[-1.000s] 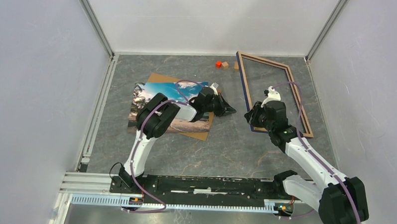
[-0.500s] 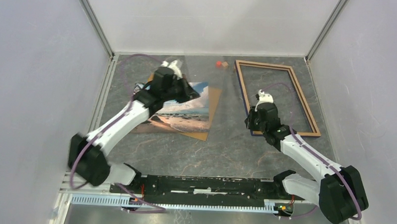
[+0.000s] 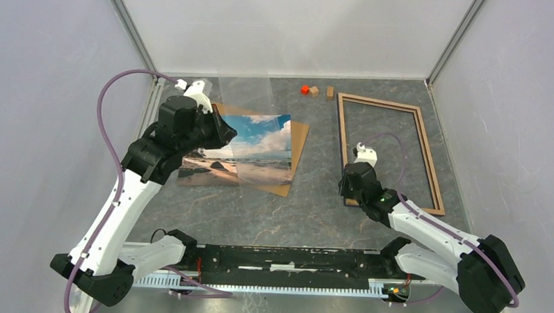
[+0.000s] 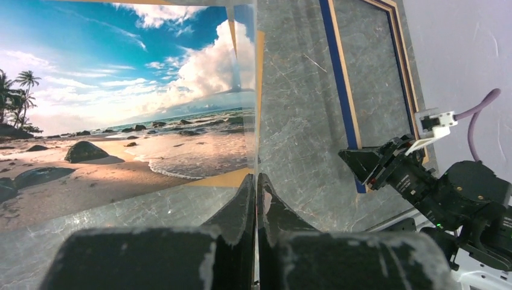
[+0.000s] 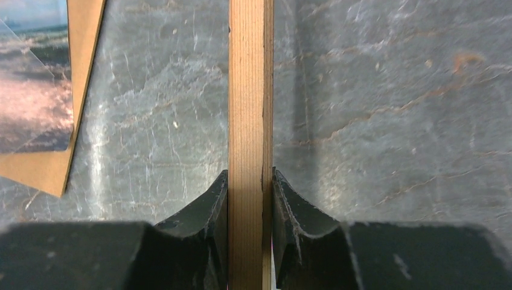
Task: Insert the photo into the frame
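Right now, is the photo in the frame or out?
Out. The photo lies on the board, left of the frame; only bare table shows inside it.

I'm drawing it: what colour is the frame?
The frame: light wood top, dark blue side; best in left wrist view.

Lab enclosure, white walls (image 3: 285, 31), aluminium rail (image 3: 283, 287)

The photo (image 3: 250, 145) is a glossy print; beneath it lies a matt brown board (image 3: 299, 133), cardboard-like; the clear sheet (image 3: 245, 93) at upper left of the top view is smooth and glinting; the frame (image 5: 250, 90) rail is bare, fine-grained light wood, one edge painted dark blue; the table (image 3: 314, 206) looks like dull, veined grey stone; the right gripper (image 5: 250, 172) has scuffed matt black plastic fingers (image 5: 199, 211).
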Robot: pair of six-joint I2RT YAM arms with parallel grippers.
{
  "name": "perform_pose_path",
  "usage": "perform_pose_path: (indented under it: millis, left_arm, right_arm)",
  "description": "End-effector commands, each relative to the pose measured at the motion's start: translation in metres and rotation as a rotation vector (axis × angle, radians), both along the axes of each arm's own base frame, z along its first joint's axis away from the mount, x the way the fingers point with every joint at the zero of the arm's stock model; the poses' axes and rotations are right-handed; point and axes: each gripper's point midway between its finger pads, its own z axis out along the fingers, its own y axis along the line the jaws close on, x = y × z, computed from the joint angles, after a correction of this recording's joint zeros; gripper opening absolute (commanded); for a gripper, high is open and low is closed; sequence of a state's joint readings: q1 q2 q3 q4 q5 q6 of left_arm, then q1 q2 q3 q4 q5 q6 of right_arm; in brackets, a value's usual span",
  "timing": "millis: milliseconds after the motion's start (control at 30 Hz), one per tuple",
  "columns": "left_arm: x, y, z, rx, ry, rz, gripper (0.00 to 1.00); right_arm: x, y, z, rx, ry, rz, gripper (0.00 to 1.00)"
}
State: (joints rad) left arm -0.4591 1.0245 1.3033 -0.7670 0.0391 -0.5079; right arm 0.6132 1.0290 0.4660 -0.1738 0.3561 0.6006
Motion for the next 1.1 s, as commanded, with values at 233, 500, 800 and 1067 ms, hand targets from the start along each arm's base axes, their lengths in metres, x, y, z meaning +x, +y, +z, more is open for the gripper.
perform_pose_path:
  millis: [233,500,800,1067]
  left_arm:
    - [-0.023,-0.026,0.082,-0.017,-0.193,-0.296,0.02]
    - [-0.045,-0.041,0.107,0.017,-0.237,-0.510,0.02]
    - [-0.083,-0.053,0.155,-0.070,-0.440,-0.697,0.02]
    - [-0.116,-0.054,0.203,-0.194,-0.636,-0.763,0.02]
  right_arm:
    - [-0.003,0.036,0.002,0.032,-0.037,0.180,0.42]
    - [0.022,0.072,0.108,0.005,-0.199,0.525,0.98]
    - [0.017,0.079,0.231,0.335,-0.460,0.723,0.98]
    - [-0.025,0.094,0.294,0.589,-0.603,0.855,0.98]
